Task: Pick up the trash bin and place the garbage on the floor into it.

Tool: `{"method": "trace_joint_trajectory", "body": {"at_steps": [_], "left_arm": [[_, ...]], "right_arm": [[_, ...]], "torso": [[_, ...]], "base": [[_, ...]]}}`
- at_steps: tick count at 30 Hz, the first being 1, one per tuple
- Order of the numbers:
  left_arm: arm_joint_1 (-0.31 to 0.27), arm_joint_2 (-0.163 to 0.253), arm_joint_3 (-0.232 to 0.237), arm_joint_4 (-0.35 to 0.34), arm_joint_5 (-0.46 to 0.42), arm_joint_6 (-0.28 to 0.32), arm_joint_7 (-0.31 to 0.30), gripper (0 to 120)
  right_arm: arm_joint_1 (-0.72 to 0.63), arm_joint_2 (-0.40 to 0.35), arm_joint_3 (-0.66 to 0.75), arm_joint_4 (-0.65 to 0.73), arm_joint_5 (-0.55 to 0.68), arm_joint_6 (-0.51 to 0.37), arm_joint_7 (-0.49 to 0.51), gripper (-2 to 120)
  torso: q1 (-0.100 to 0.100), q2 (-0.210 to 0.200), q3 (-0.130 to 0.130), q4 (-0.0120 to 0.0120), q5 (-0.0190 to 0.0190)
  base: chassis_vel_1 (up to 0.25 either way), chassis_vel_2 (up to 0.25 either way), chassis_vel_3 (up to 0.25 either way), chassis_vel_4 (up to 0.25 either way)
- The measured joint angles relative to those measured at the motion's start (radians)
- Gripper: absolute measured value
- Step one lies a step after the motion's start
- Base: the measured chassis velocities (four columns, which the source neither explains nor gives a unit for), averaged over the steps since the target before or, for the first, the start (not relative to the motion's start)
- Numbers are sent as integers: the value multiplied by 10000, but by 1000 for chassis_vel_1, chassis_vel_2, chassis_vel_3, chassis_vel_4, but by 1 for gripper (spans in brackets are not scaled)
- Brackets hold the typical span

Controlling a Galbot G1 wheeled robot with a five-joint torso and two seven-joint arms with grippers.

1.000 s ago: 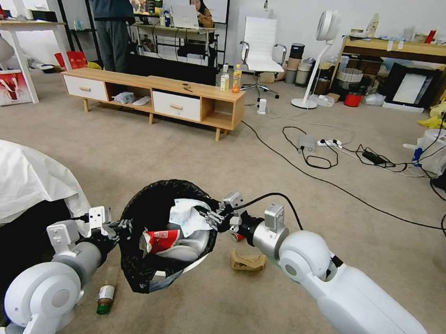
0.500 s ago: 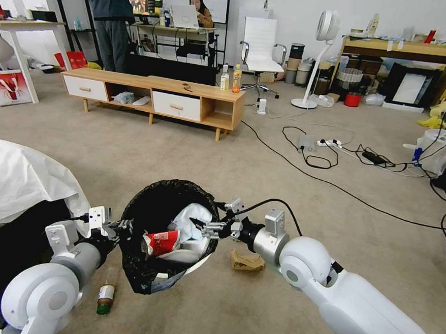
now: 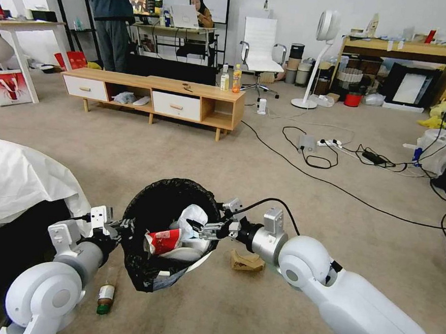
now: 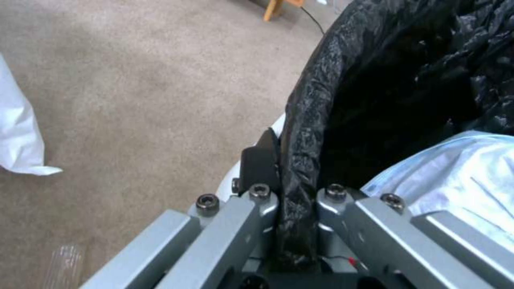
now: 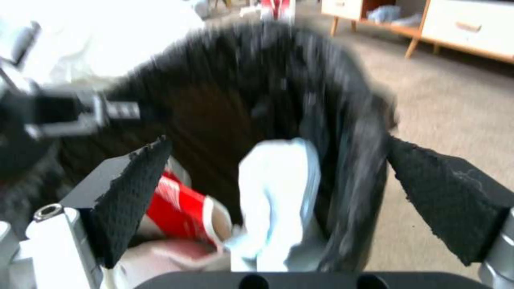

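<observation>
Underfoot everywhere, beige-grey short-pile carpet floor [image 3: 147, 151], matted and faintly mottled. Raised above it near the lower middle of the head view, tilted with its mouth toward the camera, the small round white plastic trash bin [image 3: 188, 260], smooth-walled, lined with a crinkled, glossy black plastic bag [image 3: 165, 199] folded over the rim.

Inside the bin, a crumpled white tissue [image 3: 194, 218] with soft pale-blue folds, standing upright against the liner, and beside it a crushed red-and-white paper cup lying on white bowls. On the carpet just right of the bin, under the right forearm, a creased brown paper piece [image 3: 246, 260], flat and angular. On the carpet below the left forearm, a small green-capped bottle [image 3: 104, 298] lying on its side.

Left gripper [image 4: 292, 192], grey metal links with hex bolts, reaching in from the lower left with the forearm angled up and inward; clamped on the bin's near-left rim, one finger outside the wall, the other inside, black film pinched tight between them.

Right gripper [image 5: 278, 200] stretched in from the lower right, elbow low, wrist roughly level at the bin's right rim. Spread wide, nothing between the rough black foam pads [image 5: 134, 192]; one pad over the bin's inside near the cup, the other outside the liner, over the carpet. Tissue between the pads in the wrist view, touching neither.
</observation>
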Motion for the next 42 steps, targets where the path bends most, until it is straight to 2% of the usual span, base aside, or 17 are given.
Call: {"method": "trace_joint_trajectory", "body": {"at_steps": [6, 13, 15, 19, 24, 27, 30, 32, 33, 35, 42], "left_arm": [[6, -4, -61, 5, 2, -7, -13, 2], [32, -7, -135, 19, 9, -17, -20, 2], [68, -36, -185, -113, 13, -19, -29, 2], [94, -38, -198, -216, 16, -21, -29, 2], [127, -15, -360, -369, 22, -25, -29, 2], [123, -6, -394, -379, 17, -27, -27, 2], [70, 11, -424, -388, 6, -33, -25, 2], [42, -2, -407, -388, 5, -34, -24, 2], [42, -2, -407, -388, 5, -34, -24, 2], [12, -40, -381, -386, 4, -40, -24, 2], [53, -91, -463, -446, 30, -57, -33, 2]], "right_arm": [[-21, -79, 1463, 1071, 106, 39, -131, 100], [-287, -337, 2846, 1716, 136, 289, -193, 100], [-702, -510, 3622, 1890, 102, 506, 119, 100], [-1166, -575, 4235, 1853, 20, 552, 380, 100], [-2382, -679, 5316, 1552, -299, 461, 856, 100], [-2667, -715, 5529, 1468, -479, 375, 1006, 100], [-3574, -887, 5940, 1117, -2125, 267, 1375, 100], [-3901, -931, 6002, 1104, -2582, 100, 1696, 100], [-3901, -931, 6002, 1104, -2582, 100, 1696, 100], [-4353, -890, 6015, 1180, -2709, -282, 2404, 100], [-4818, -644, 5878, 932, -3096, -276, 2579, 100]], "torso": [[0, 0, 0, 1, 0], [0, 0, 0, -2, 0], [0, 0, 0, 0, 0], [0, 0, -1, -3, 2], [0, 0, -1, -1, 3], [0, 0, -1, 1, 2], [0, 0, 0, 0, 1], [0, 0, -1, -4, 2], [0, 0, -1, -4, 2], [0, 0, -1, -3, 0], [0, 0, -1, 3, 0]], "base": [[0, 0, 0, 0], [0, 0, 0, 0], [0, 0, 0, 0], [0, 0, 0, 0], [0, 0, 0, 0], [0, 0, 0, 0], [0, 0, 0, 0], [0, 0, 0, 0], [0, 0, 0, 0], [0, 0, 0, 0], [0, 0, 0, 0]]}}
